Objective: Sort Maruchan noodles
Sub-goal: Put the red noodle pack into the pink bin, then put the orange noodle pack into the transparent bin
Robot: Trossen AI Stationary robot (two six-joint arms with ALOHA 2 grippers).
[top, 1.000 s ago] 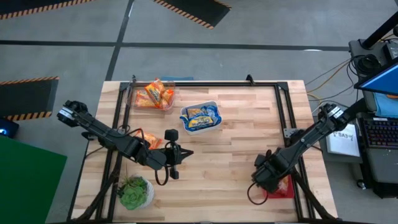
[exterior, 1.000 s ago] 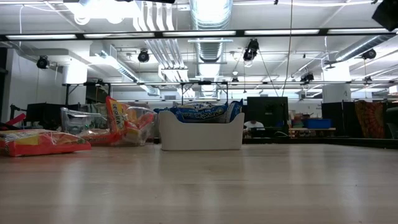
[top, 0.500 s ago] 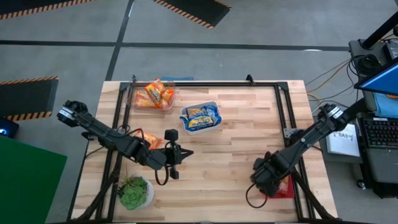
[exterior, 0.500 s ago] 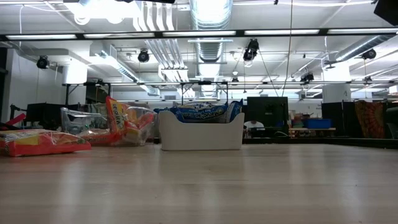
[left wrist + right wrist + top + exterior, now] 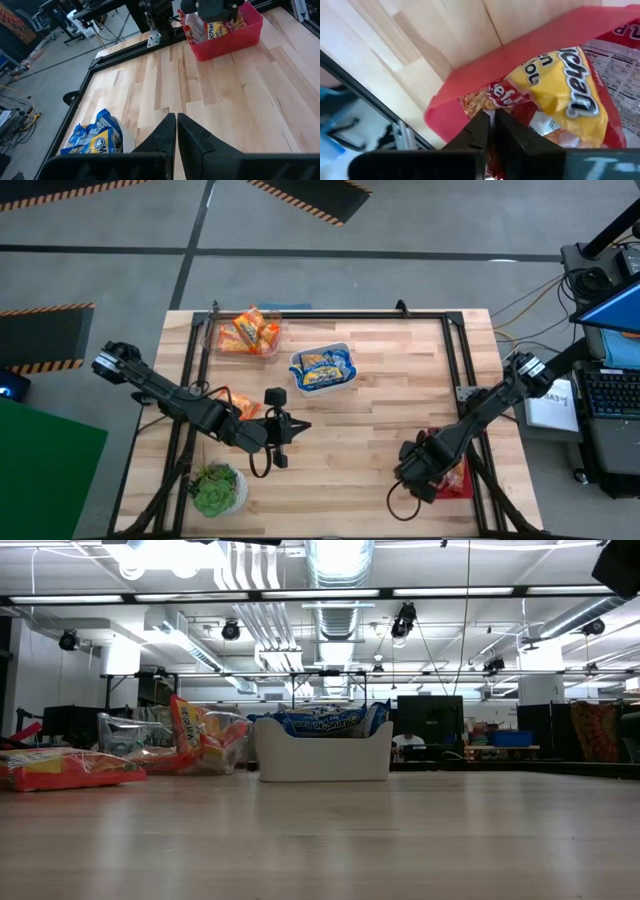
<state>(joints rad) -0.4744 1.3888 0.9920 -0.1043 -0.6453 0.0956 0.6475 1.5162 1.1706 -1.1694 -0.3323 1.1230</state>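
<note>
Right wrist view: right gripper [image 5: 490,117] over red bin [image 5: 530,55] at desk [image 5: 380,380] five o'clock, fingers [image 5: 472,130] pressed together, empty, just above red packet [image 5: 555,100] lying flat, long axis crosswise. Left gripper [image 5: 176,122] idle mid-desk near seven o'clock, fingers also closed, farther off.

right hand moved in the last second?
Yes. In the high view the right hand has slid leftward, away from the table's right edge, by the red bin; it is shut.
</note>
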